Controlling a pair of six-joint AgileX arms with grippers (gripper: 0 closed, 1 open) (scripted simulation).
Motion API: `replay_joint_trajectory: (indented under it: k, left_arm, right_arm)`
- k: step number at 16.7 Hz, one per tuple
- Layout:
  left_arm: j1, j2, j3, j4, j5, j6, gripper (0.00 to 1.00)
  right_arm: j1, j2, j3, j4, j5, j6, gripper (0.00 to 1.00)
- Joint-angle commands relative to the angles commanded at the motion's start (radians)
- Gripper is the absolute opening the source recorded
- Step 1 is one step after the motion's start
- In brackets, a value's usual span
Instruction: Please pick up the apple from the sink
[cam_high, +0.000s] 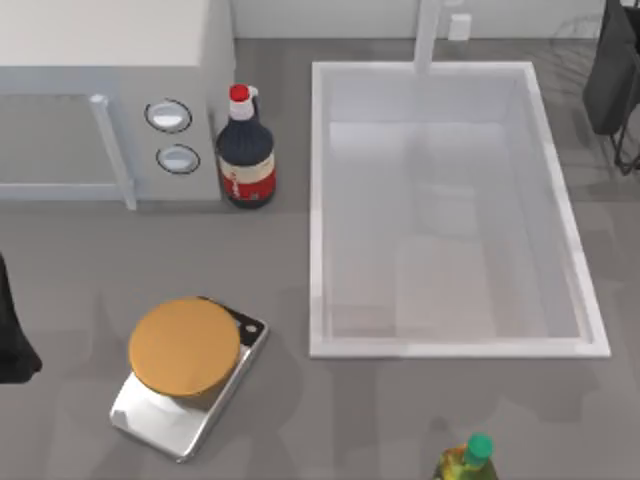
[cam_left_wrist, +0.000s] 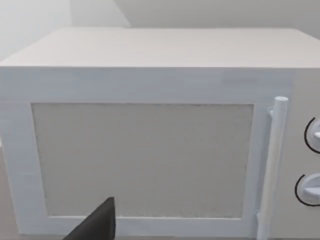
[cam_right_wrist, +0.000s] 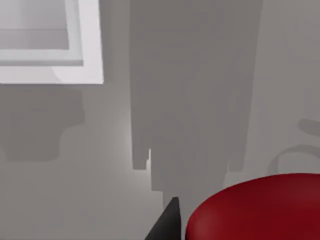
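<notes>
The apple (cam_right_wrist: 255, 210), glossy dark red, sits close under the right wrist camera, right beside one dark finger (cam_right_wrist: 167, 225). Grey tabletop lies well below it, and a corner of the sink's rim (cam_right_wrist: 90, 70) lies off to one side. In the top view my right gripper (cam_high: 612, 75) is out of the frame. The sink (cam_high: 320, 200) is a large white basin with a faucet post (cam_high: 428, 35), and its bottom is bare. My left gripper (cam_high: 12, 335) is parked at the table's left edge, facing the microwave.
A grey-white microwave (cam_high: 110, 90) fills the back left, with a dark red-capped bottle (cam_high: 246, 150) beside it. A silver scale carrying an orange disc (cam_high: 185, 350) lies front left. A green-capped bottle (cam_high: 470, 460) stands at the front edge.
</notes>
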Motion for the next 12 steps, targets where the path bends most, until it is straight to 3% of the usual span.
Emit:
replay_joint_trajectory:
  k: [6,12]
  left_arm:
    - [0.0,0.0,0.0,0.0,0.0,0.0,1.0]
    - [0.0,0.0,0.0,0.0,0.0,0.0,1.0]
  right_arm:
    - [0.005,0.006,-0.014,0.013,0.0,0.003,0.0]
    - [0.005,0.048,-0.216,0.275,0.0,0.005,0.0]
